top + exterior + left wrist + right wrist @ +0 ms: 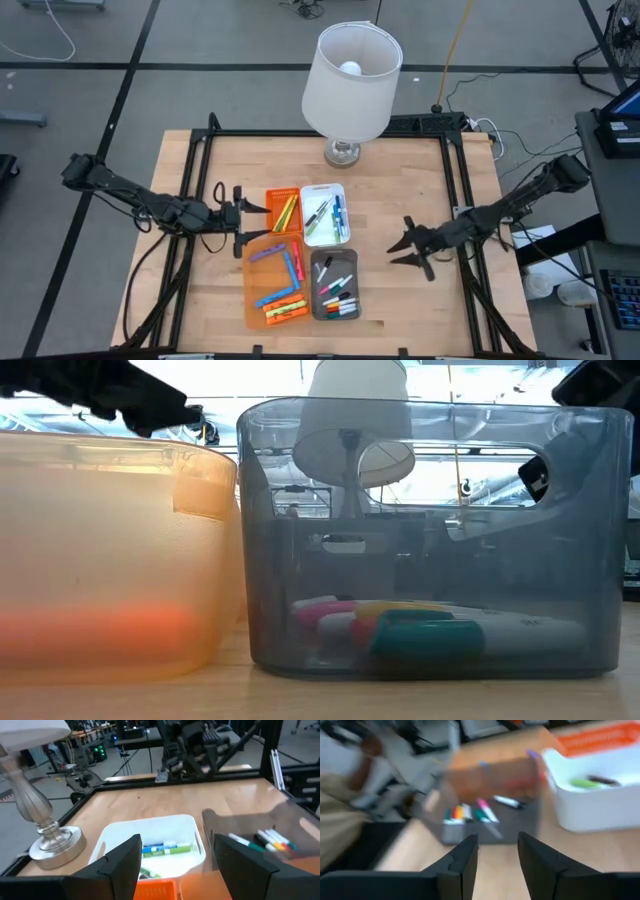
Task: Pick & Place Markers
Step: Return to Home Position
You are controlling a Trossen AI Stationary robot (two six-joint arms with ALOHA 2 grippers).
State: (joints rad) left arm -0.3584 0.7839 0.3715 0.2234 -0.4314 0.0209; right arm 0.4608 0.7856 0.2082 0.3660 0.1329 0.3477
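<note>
The right gripper hangs with its fingers partly open and nothing between them. Straight ahead of its fingertips, near but not touching, stands the dark grey translucent plastic bin. A heap of short coloured markers lies flat on its floor: pink, green, red, black and white barrels. As far as the high view shows, most have their long axes running roughly towards this gripper rather than across it.

The left gripper is also partly open and empty. Its tips sit just beside the small orange slotted tray, which holds yellow and green pens.

I see no marker on the bare light wooden table, so the sorting looks finished. The right arm is the nearer one to the grey bin, but there is nothing left to grasp. What remains, I judge, is a retreat, each arm drawing back away from the trays ahead of it and clear of their rims.
</note>
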